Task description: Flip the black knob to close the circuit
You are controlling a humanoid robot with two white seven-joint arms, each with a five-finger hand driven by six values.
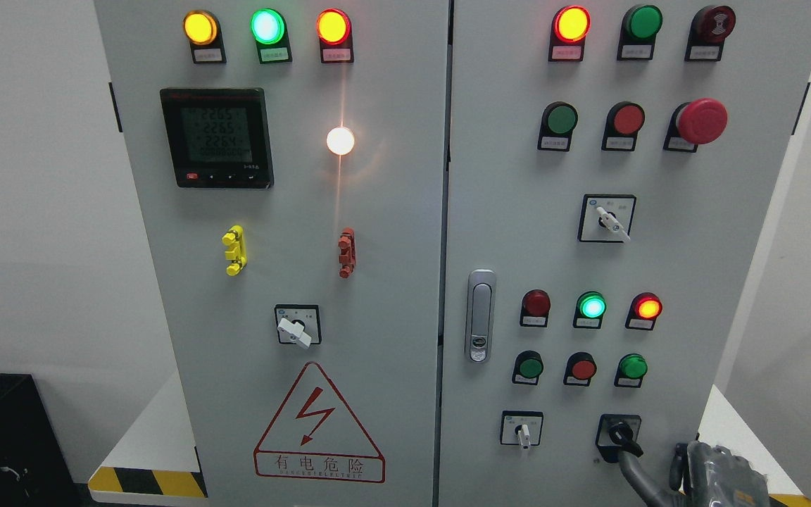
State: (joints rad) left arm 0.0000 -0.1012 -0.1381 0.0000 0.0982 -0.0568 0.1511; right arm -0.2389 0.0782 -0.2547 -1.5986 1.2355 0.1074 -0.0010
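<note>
The black knob (621,434) sits on a black square plate at the lower right of the grey cabinet's right door (715,282). Its lever points down and to the right. My right hand (694,475) comes in at the bottom right corner, grey and metallic, just right of and below the knob. A dark curved part of it reaches up to the knob's lower edge and seems to touch it. Most of the hand is cut off by the picture's bottom edge. My left arm does not show.
A white selector switch (524,434) sits left of the knob, with rows of push buttons and lamps (591,307) above. The door handle (479,315) is at the middle seam. The left door carries a meter (216,137), another selector (296,329) and a warning triangle (317,426).
</note>
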